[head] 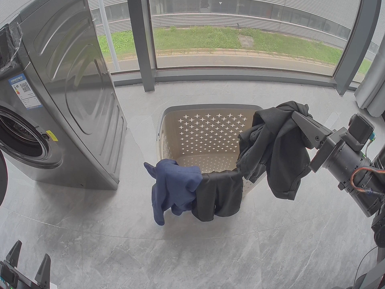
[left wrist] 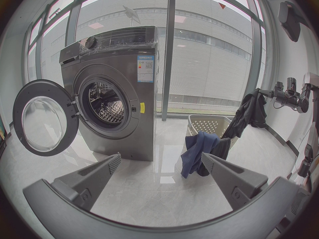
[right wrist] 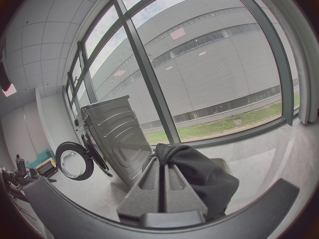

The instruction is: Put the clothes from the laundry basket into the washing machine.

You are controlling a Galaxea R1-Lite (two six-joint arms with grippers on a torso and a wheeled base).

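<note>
Below our right pincer [head: 298, 119], which is clamped on it, a dark garment [head: 280, 157] hangs over the laundry basket [head: 200, 107], so we judge the next move is swinging it well left into the open washing machine [head: 80, 85], while our left pincer [left wrist: 160, 157] gapes apart.

- Daylight enters through the tall grey-framed window wall [head: 240, 29].
- The glossy pale stone floor [head: 120, 237] shows soft sheen.
- My wrist views curve, darkening at corners.

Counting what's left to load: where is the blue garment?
In the head view, the blue garment hangs over the near rim of the laundry basket, just left of black cloth draped there.
</note>
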